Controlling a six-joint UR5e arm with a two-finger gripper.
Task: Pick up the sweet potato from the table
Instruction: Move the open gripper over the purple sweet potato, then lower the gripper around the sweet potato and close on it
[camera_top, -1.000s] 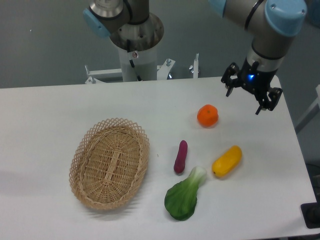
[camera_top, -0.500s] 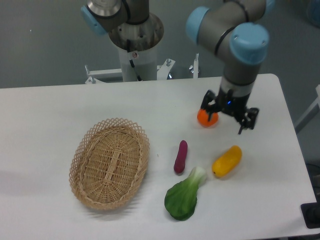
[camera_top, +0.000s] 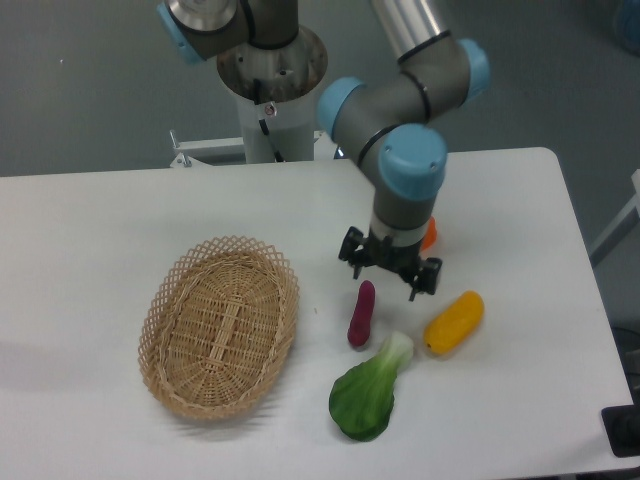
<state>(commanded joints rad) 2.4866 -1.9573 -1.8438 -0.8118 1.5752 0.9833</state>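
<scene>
**Closing in on the sweet potato**

On the table (camera_top: 120, 210) we are mid-approach: our gripper (camera_top: 391, 276), fingers spread and empty, hangs just above and right of the sweet potato (camera_top: 361, 313), which lies between the basket (camera_top: 220, 325) and yellow vegetable (camera_top: 454, 322). Next we centre, align and descend. A second ago we hung far right, beyond the orange (camera_top: 430, 235).

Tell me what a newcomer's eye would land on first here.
The grey and blue arm dominates, its hand hanging open just above the upper tip of the purple sweet potato at the middle of the white table. Next comes the big empty wicker basket to its left.
</scene>
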